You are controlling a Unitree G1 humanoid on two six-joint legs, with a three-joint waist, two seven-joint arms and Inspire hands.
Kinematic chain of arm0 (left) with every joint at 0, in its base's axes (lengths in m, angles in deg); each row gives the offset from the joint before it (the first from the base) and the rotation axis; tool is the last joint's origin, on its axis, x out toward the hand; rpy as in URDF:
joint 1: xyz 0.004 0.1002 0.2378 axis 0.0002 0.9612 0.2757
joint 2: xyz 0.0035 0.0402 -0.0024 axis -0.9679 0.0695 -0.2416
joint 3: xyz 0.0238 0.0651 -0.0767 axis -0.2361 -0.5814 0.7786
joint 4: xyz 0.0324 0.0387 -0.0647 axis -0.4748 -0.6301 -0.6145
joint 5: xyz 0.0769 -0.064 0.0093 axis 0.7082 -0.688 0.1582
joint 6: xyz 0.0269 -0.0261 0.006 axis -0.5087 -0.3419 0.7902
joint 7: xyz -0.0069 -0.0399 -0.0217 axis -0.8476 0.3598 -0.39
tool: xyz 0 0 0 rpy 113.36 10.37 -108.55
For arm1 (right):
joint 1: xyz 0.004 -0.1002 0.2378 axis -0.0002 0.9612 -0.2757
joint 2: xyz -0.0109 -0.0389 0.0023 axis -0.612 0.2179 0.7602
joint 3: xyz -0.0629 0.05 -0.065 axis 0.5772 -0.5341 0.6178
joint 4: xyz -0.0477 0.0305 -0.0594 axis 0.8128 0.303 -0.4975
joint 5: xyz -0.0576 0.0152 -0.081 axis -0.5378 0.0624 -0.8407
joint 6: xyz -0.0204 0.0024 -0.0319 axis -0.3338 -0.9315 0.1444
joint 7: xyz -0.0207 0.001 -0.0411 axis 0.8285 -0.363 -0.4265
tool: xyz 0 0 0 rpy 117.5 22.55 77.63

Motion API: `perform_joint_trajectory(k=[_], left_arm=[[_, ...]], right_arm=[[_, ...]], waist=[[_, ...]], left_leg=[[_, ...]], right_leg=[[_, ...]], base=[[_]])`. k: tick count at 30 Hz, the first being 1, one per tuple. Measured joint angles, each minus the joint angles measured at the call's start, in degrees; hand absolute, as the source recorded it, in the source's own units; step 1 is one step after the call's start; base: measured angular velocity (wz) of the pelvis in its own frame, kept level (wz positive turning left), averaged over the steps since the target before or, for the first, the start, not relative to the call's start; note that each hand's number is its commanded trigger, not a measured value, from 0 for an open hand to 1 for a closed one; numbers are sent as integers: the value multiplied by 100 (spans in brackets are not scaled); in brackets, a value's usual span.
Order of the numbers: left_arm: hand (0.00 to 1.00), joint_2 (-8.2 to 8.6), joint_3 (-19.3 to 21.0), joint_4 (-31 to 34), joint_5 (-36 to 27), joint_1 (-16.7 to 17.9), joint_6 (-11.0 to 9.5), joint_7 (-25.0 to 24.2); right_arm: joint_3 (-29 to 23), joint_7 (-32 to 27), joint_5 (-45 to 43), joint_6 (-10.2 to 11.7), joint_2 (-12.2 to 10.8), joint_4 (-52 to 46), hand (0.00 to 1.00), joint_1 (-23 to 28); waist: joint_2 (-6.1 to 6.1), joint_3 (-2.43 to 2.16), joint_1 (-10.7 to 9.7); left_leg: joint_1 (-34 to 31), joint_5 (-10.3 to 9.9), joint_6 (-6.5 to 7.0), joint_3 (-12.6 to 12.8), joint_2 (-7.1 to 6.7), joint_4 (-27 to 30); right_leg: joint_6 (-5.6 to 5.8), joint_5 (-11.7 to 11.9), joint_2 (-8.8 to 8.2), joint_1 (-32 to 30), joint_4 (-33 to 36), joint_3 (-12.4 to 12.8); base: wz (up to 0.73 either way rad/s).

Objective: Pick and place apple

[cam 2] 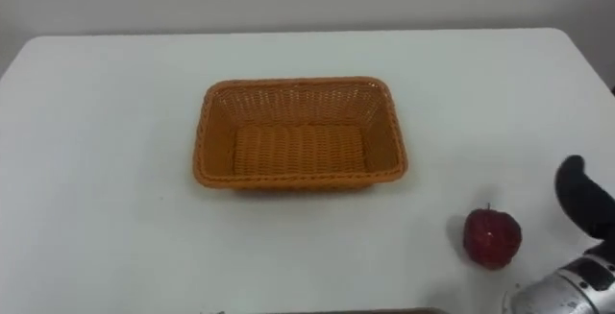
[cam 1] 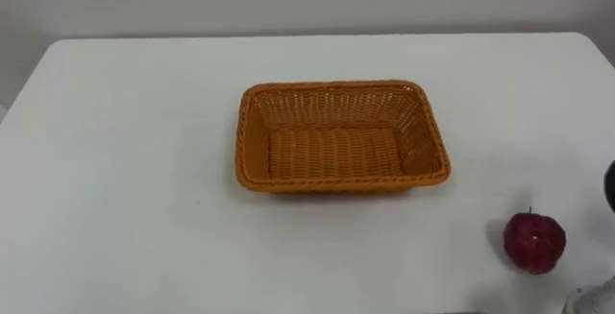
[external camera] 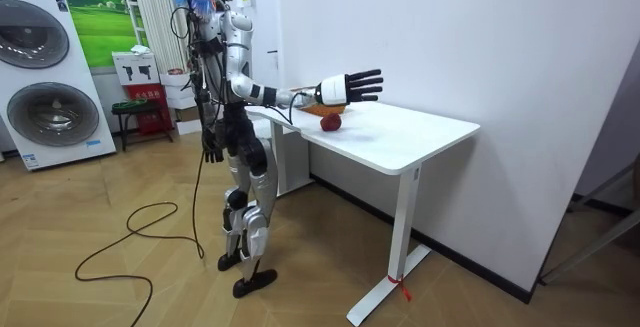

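Observation:
A red apple [cam 1: 534,243] stands on the white table [cam 1: 125,160] near its front right corner, apart from everything else. An orange wicker basket [cam 1: 336,185] lies in the middle of the table, with nothing in it. My right hand [cam 2: 584,199] hovers to the right of the apple and above the table, not touching it. The room view shows that hand [external camera: 350,87] stretched out over the table with its fingers straight and spread, the apple [external camera: 331,122] just below it. My left hand [external camera: 212,152] hangs down by my side, away from the table.
I stand at the table's long front side, with a white wall along its far side. The table's front edge runs close below the apple. Two washing machines [external camera: 50,77] and a small dark stool [external camera: 140,107] stand behind me.

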Motion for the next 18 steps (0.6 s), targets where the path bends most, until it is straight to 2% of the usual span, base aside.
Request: perform_joint_trajectory(k=[5,10,12,18], left_arm=[[0,0,-67,-96,0,-119,-10,-82],[0,-2,-108,-237,-21,-202,-9,-109],[0,-9,-246,-254,-48,-204,-9,-112],[0,-9,-310,-255,-77,-227,-9,-146]], right_arm=[[386,570,-48,4,0,-313,0,60],[416,902,-66,13,1,-565,0,61],[448,994,-66,50,2,-570,0,61],[714,1443,-66,59,6,-570,0,164]], waist=[[51,-16,4],[29,-13,-1],[29,-13,3],[71,-15,-20]], left_leg=[[1,1,0,24,-32,4],[8,2,0,26,-34,4],[19,2,0,26,-35,3],[18,2,0,23,8,10]], right_leg=[[0,0,1,7,-7,6],[0,0,-2,20,-18,10],[1,0,-6,33,-27,10],[0,16,1,87,-91,4]], base=[[-1],[0],[0],[0]])
